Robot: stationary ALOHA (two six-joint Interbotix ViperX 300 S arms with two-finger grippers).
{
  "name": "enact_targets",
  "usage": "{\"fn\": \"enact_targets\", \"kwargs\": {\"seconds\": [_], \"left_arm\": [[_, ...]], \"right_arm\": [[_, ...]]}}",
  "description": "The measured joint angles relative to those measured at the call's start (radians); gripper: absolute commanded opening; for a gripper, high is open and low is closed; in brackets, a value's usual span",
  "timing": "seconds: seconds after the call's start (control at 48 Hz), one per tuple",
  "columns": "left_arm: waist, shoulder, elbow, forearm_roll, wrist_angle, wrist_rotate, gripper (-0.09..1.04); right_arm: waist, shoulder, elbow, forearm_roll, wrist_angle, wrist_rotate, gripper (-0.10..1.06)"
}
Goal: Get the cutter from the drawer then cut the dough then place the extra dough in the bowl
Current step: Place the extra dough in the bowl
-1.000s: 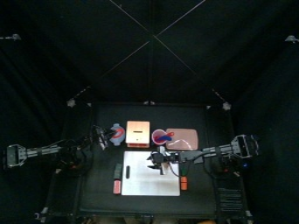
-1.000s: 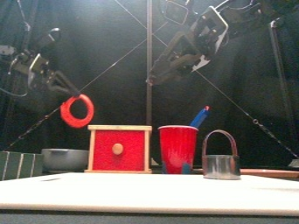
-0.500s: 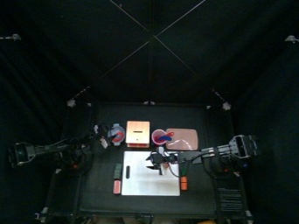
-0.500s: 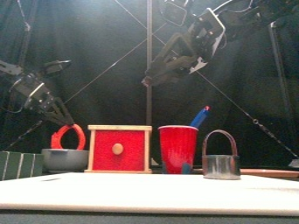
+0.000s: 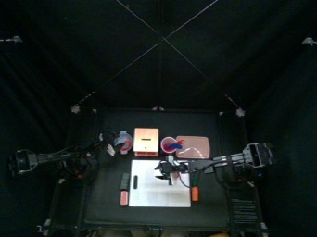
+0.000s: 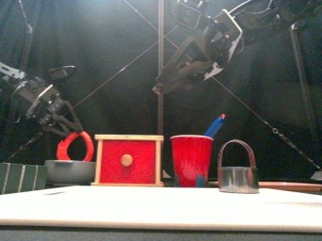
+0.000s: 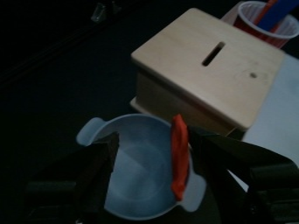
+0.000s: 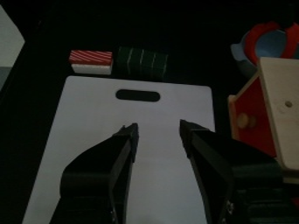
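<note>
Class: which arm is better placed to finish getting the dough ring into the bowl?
Left, probably. The left gripper hangs just above the bowl, where the dough ring stands upright; the right gripper hovers over the white board, away from both.

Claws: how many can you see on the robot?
2. The left claw is open over the blue-grey bowl, where the red dough ring stands; the right claw is open above the white board.

Red cup (image 6: 191, 158), blue knife (image 6: 216, 124), white cutting board (image 8: 87, 114), sushi roll (image 8: 142, 59)
</note>
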Motion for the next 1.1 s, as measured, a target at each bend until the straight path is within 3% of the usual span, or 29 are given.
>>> {"fn": "enact_targets", "kwargs": {"seconds": [0.146,0.354,0.688,0.854,1.104], "left_arm": [[0.011,-0.006,0.014,-0.003,-0.005,0.002,0.96],[0.137,-0.012,0.046,-0.049,0.002,-0.002,0.96],[0.043,-0.026,0.021,-0.02,-0.009,0.006,0.96],[-0.087,-0.057,0.012,0.064,-0.017,0.006,0.96],[-0.46,-0.091,-0.029,0.173,-0.132,0.003,0.96]], "right_arm": [[0.0,0.0,0.0,0.0,0.0,0.0,0.8],[-0.002,0.008,0.0,0.0,0.0,0.006,0.8],[-0.006,0.023,-0.005,-0.003,-0.003,0.0,0.8],[-0.017,0.021,-0.029,-0.005,-0.051,-0.015,0.8],[-0.063,0.02,0.011,-0.005,-0.23,0.002,0.8]]}}
